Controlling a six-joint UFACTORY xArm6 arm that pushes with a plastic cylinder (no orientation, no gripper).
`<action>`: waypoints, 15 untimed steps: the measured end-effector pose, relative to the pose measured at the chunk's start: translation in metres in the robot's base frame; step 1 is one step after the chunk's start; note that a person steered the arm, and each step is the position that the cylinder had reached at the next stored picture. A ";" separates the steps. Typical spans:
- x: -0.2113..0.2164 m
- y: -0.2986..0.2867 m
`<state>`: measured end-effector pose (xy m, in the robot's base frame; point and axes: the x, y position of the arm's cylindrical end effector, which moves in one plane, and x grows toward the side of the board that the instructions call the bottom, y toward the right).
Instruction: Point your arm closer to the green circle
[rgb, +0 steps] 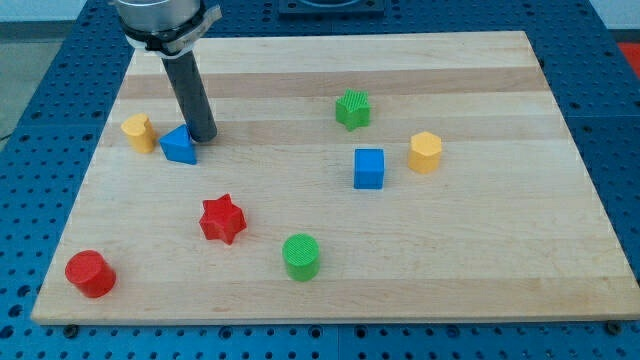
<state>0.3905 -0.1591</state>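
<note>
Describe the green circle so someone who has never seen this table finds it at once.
On the wooden board, look along the view's bottom edge, near the middle. The green round plastic cylinder stands right of the red plastic star; the other green block is star-shaped.

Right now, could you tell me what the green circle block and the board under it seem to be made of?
The green circle block looks like matte plastic, possibly 3D-printed: fine ridges line its top. The board looks like pale, smooth wood, with visible grain and joined strips.

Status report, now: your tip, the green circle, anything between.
My tip at the view's upper left, against the blue triangle. Green circle far off, bottom centre. Red star near the path.
</note>
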 end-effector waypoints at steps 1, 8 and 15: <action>0.010 0.132; 0.086 0.083; 0.050 0.105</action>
<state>0.4405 -0.0541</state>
